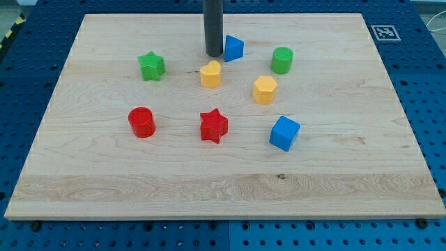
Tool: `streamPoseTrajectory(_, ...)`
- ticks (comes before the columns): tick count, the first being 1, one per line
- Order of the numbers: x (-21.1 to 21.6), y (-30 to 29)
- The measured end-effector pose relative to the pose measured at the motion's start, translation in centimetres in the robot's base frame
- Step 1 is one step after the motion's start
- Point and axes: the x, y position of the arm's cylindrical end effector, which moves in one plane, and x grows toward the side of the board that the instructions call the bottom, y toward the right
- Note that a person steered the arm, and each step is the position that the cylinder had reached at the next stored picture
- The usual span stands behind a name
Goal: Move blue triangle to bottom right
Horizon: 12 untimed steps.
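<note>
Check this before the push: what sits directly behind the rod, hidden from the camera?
My tip rests beside the blue triangle, whose left edge it covers. The yellow heart shows just below it; anything directly behind stays hidden.

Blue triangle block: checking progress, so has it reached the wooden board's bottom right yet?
No, the blue triangle block sits near the view's top centre, just right of my tip, far from the wooden board's bottom right.

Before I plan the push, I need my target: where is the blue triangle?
The blue triangle sits near the view's top centre of the board, right beside my tip on its right, with the yellow heart just below-left.
</note>
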Motion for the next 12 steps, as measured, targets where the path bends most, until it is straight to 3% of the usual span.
streamPoseTrajectory(6, -5.0, 19.4)
streamPoseTrajectory(8, -1.7, 21.5)
streamPoseTrajectory(10, -3.3, 19.7)
streamPoseTrajectory(12, 1.1, 19.2)
